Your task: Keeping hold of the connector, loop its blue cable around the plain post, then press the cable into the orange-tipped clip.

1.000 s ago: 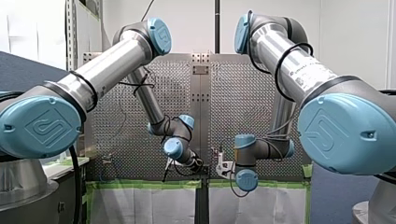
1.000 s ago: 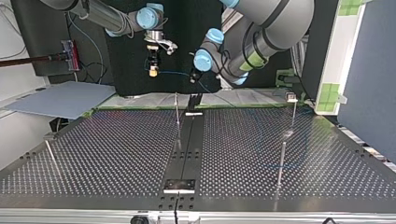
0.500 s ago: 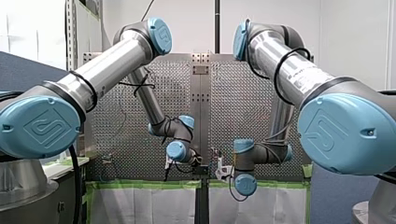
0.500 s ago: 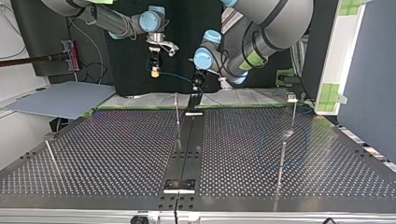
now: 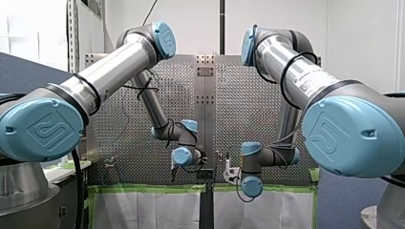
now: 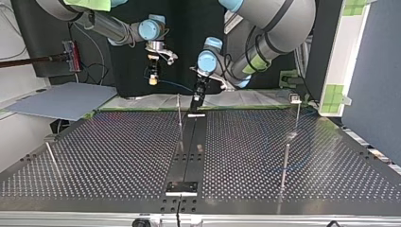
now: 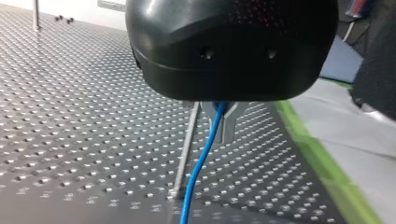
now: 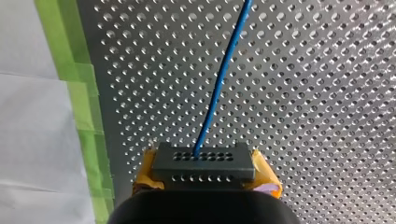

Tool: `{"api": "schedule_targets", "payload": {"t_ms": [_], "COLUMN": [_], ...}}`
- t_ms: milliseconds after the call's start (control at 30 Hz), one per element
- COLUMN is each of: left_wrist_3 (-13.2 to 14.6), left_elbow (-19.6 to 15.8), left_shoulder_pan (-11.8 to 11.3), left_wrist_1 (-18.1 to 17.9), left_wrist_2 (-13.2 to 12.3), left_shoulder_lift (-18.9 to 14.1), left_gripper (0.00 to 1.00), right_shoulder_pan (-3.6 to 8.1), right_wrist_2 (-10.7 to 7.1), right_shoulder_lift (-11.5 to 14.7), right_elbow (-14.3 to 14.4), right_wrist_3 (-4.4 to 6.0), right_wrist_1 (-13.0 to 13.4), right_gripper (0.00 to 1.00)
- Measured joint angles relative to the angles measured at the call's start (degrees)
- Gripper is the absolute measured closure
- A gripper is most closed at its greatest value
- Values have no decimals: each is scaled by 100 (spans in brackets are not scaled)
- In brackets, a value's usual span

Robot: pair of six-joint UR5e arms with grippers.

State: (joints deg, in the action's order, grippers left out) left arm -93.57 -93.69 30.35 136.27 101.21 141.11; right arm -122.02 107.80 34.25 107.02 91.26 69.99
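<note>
In the right wrist view my right gripper [image 8: 204,179] is shut, its yellow pads [image 8: 267,179] clamping a dark grey connector [image 8: 203,161]. The blue cable [image 8: 223,79] runs out of the connector over the perforated table. My left gripper [image 7: 219,116] has its metal fingers shut on the blue cable [image 7: 201,163], right beside a thin plain post [image 7: 186,149]. In the top view my right gripper [image 6: 152,78] hangs past the table's far edge. My left gripper [image 6: 198,94] is lower, just to the right of the plain post [image 6: 179,109]. The cable [image 6: 172,84] spans between them.
Other thin posts stand at the top view's right [image 6: 285,165], far right [image 6: 297,113] and near left [image 6: 51,158]. A dark rail [image 6: 189,151] runs down the table's middle. Green tape [image 8: 84,102] and white sheeting border the table beneath the grippers.
In the top view my left gripper has swung down, closer to the table's far edge and the plain post. My right gripper has dropped slightly, the connector still in it.
</note>
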Motion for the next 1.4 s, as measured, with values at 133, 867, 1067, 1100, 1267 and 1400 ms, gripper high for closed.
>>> {"api": "schedule_targets", "payload": {"t_ms": [133, 867, 1067, 1100, 1267, 1400], "left_wrist_3": [-85, -293, -289, -292, -291, -293], "left_elbow": [81, 189, 216, 236, 451, 667], "left_shoulder_pan": [-22, -97, -134, -143, -201, -271], "left_wrist_1": [-243, -703, -669, -672, -510, -327], "left_wrist_2": [-23, -139, -166, -177, -209, -263], "left_shoulder_lift": [14, 55, 284, 303, 338, 339], "left_gripper": [100, 100, 100, 100, 100, 100], "right_shoulder_pan": [78, 319, 349, 352, 359, 398], "right_wrist_2": [-26, -154, -175, -179, -187, -194], "right_shoulder_lift": [-4, -247, -295, -296, -298, -305], "right_elbow": [-63, -140, -180, -186, -202, -280], "right_wrist_3": [-35, -52, -50, -51, -53, -44], "right_wrist_1": [-21, -15, -27, -30, -37, -65], "right_gripper": [100, 100, 100, 100, 100, 100]}}
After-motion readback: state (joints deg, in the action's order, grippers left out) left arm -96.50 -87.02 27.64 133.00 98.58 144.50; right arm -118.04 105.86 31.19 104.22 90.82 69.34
